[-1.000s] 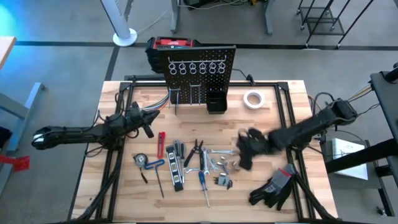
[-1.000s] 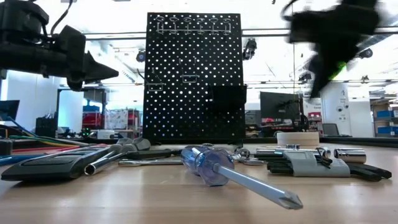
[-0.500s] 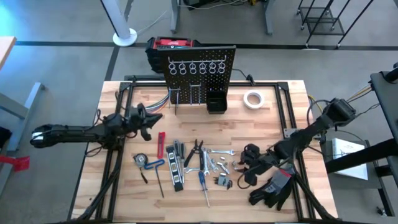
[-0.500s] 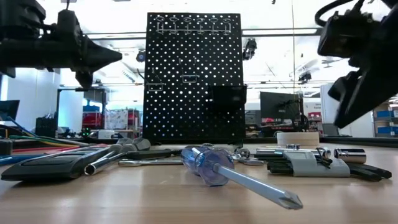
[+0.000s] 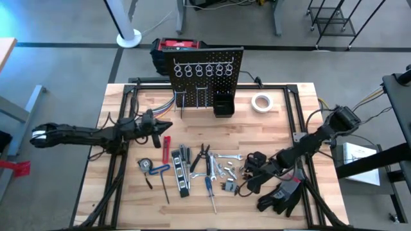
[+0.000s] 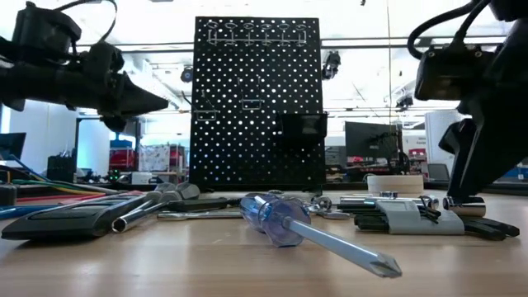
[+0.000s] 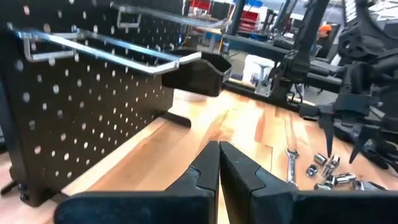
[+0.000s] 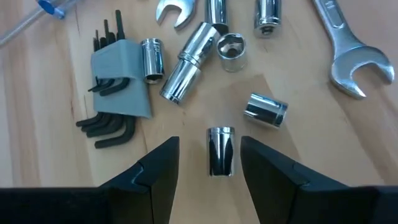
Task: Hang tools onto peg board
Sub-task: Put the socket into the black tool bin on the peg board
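Note:
The peg board (image 5: 207,70) stands upright at the table's far middle, with silver ring hooks along its top and a black bin (image 5: 223,106) at its foot. The tools lie in a row on the near half: a red-handled tool (image 5: 166,147), pliers (image 5: 203,156), a blue-handled screwdriver (image 6: 276,216), wrenches, a hex key set (image 8: 115,74) and several silver sockets. My right gripper (image 8: 210,149) is open and low over the sockets, one finger on either side of a lying socket (image 8: 221,155), not touching it. My left gripper (image 7: 219,168) is shut and empty, in the air left of the board (image 5: 160,125).
Black gloves (image 5: 280,196) lie at the near right, just beside my right gripper. A white tape roll (image 5: 260,102) lies at the far right. A red-and-black box (image 5: 176,46) stands behind the board. A silver wrench (image 8: 348,56) lies close to the sockets.
My right gripper has come down and toward the table's near edge, from above the tools' right end to just over the sockets, and stays open. My left gripper has shifted a little toward the table's right.

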Robot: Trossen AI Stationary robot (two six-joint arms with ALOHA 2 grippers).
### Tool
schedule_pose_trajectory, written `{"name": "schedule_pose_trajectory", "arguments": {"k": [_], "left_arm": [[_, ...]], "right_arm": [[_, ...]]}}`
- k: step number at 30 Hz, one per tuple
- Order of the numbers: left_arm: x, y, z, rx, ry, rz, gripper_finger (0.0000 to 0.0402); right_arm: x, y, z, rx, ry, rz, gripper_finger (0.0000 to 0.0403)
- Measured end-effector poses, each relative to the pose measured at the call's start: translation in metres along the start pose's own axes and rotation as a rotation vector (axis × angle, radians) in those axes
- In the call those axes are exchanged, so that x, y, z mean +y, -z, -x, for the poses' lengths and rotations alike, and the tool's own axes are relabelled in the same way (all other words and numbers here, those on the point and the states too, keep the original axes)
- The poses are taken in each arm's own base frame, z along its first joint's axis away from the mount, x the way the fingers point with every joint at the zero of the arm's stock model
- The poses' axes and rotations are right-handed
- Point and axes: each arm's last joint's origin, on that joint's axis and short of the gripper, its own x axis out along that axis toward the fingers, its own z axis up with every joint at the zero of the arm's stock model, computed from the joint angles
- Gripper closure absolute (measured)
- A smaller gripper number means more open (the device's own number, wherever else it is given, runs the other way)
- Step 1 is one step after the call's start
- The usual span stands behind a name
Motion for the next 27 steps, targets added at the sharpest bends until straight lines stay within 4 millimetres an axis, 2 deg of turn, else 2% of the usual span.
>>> {"name": "schedule_pose_trajectory", "arguments": {"k": [5, 10, 16, 19, 22, 27], "left_arm": [[0.000, 0.002, -0.004, 0.013, -0.005, 0.037, 0.0401], [-0.003, -0.007, -0.010, 0.012, 0.000, 0.041, 0.0401], [-0.008, -0.020, -0.021, 0.016, 0.017, -0.006, 0.0401], [-0.010, -0.025, -0.026, 0.017, 0.018, -0.019, 0.0401], [-0.011, -0.025, -0.027, 0.027, 0.022, -0.021, 0.0401], [-0.014, -0.027, -0.025, 0.028, 0.136, -0.046, 0.0401]], "right_arm": [[0.003, 0.001, -0.012, 0.022, 0.036, 0.010, 0.0249], [0.004, 0.001, -0.022, 0.022, 0.085, -0.009, 0.0287], [0.004, 0.000, -0.020, 0.037, 0.126, -0.049, 0.0358], [0.002, -0.004, -0.015, 0.014, 0.126, -0.044, 0.0358], [-0.007, -0.015, -0.008, -0.021, 0.161, -0.048, 0.0358], [-0.008, -0.053, 0.017, -0.149, 0.093, -0.014, 0.0358]]}}
